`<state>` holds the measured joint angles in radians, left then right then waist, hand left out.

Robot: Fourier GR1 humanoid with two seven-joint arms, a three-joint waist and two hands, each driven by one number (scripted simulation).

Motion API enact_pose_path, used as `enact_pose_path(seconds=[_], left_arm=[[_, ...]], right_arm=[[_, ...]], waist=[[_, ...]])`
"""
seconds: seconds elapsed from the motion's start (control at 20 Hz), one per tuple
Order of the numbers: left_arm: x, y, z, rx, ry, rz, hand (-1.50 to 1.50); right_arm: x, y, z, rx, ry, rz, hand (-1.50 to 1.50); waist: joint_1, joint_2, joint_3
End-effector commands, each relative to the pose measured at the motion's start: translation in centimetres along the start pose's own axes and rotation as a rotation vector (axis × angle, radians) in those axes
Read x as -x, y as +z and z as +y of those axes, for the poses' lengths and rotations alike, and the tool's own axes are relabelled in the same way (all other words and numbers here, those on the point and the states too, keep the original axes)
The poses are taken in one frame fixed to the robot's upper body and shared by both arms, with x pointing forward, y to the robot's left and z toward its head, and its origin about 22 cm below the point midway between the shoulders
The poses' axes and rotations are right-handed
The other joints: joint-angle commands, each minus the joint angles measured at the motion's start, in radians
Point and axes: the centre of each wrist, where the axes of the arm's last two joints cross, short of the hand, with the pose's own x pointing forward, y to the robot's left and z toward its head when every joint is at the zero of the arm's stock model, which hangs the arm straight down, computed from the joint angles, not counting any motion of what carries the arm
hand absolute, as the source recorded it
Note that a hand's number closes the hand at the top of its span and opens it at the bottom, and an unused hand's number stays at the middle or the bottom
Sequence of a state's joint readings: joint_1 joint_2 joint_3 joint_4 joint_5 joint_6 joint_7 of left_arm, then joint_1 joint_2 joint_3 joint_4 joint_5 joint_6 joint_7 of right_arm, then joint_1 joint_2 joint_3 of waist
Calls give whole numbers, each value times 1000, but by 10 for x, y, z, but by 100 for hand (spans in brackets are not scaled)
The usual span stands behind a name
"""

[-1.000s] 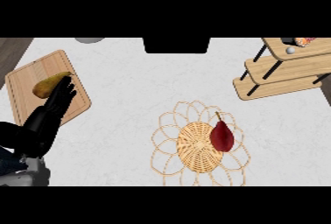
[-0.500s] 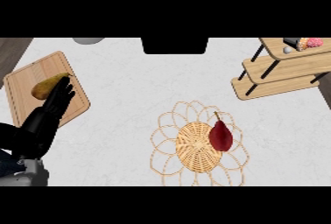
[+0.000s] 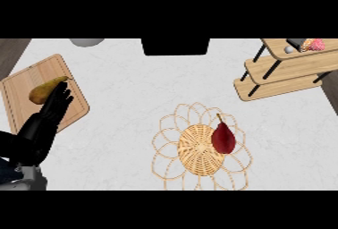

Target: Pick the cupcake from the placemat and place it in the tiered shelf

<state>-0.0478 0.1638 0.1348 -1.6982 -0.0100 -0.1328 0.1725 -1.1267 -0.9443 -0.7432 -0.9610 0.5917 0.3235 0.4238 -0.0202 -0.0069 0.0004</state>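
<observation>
A woven wicker placemat (image 3: 201, 150) lies at the counter's lower middle, with a dark red pear-shaped fruit (image 3: 223, 137) on its right side. The wooden tiered shelf (image 3: 290, 69) stands at the upper right. On its top tier sits a pink cupcake (image 3: 311, 44) beside a small grey object (image 3: 289, 49). My left hand (image 3: 48, 117) rests open at the left, fingers straight over the cutting board's edge, touching nothing on the placemat. My right hand does not show.
A wooden cutting board (image 3: 40, 91) at the left carries a yellow-green pear (image 3: 46, 88) just beyond my fingertips. A dark rectangular object (image 3: 175, 46) sits at the counter's far edge, a grey round object (image 3: 86, 42) to its left.
The view has shifted slightly, so the shelf's top tier and the cupcake show a little further left. The left hand stays where it was.
</observation>
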Motion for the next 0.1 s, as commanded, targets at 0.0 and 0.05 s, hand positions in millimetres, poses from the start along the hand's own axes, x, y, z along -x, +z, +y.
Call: enact_pose_path(seconds=[0.0,0.05], left_arm=[[-3,1,-13,3,7,-4,0],[7,0,-11,12,-13,4,0]], right_arm=[[28,9,-59,-32,-91,20,-150],[35,9,-74,-32,-117,4,-150]], waist=[[-5,-1,1],[-2,2,0]])
